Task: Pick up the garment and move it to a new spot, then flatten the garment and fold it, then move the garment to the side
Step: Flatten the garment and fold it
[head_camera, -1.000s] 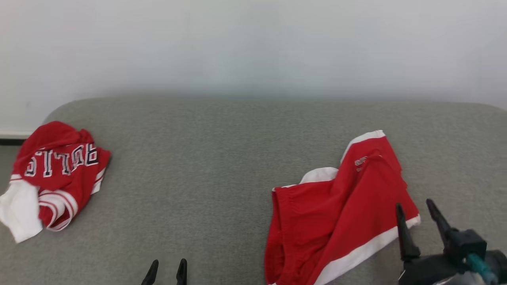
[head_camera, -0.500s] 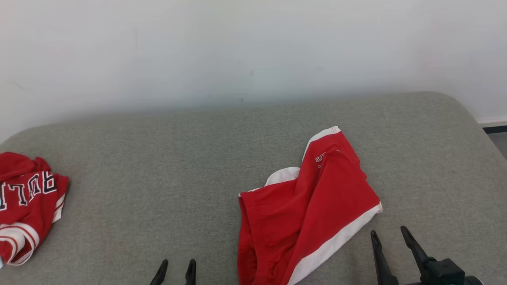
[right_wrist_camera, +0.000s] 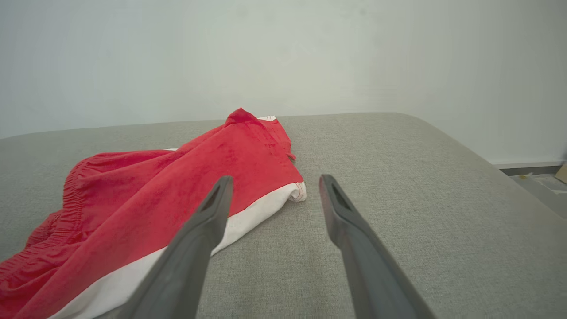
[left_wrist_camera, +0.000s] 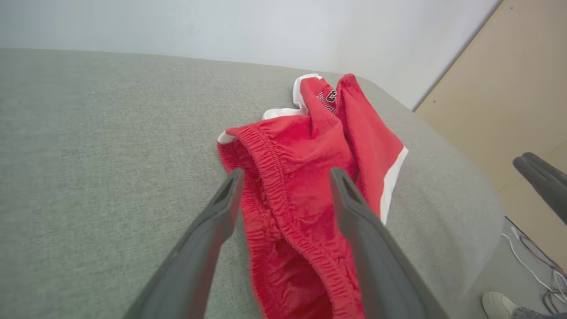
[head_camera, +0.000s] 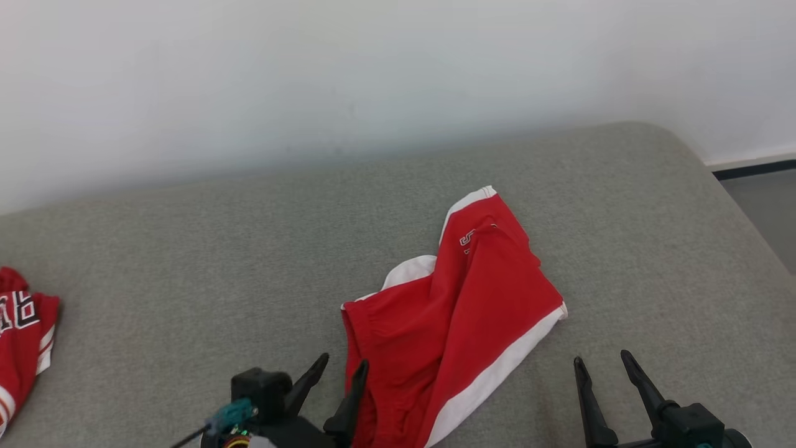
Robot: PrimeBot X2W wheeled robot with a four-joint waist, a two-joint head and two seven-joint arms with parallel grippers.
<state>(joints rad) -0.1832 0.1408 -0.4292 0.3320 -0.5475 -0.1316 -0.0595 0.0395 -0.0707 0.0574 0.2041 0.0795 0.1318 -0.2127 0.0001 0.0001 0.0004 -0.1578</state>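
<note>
Well off to the outer side of the left gripper, a crumpled red-and-white jersey with block lettering (head_camera: 22, 336) lies at the edge of the grey fabric-covered surface (head_camera: 186, 249), clear of the work. The left gripper (head_camera: 344, 359) hangs with its two dark fingers spread and nothing between them. Its tips are right at the gathered elastic waistband (left_wrist_camera: 274, 186) of the red shorts with white trim (head_camera: 454, 305), and from its wrist the waistband runs up between the fingers. The shorts lie rumpled between the two grippers, one leg thrown away from them toward the white wall (head_camera: 373, 74). The right gripper (head_camera: 601, 356) is likewise spread and empty, the white hem corner (right_wrist_camera: 294, 192) just ahead of its fingertips and, as far as I can tell, untouched.

I'd say this is the first step, the pick-up. Next, each gripper should drop onto its edge and pinch the cloth firmly. Nothing blocks either reach. Beyond the right gripper the surface rounds off toward the floor (head_camera: 765, 205), so the new spot is better chosen inward.
</note>
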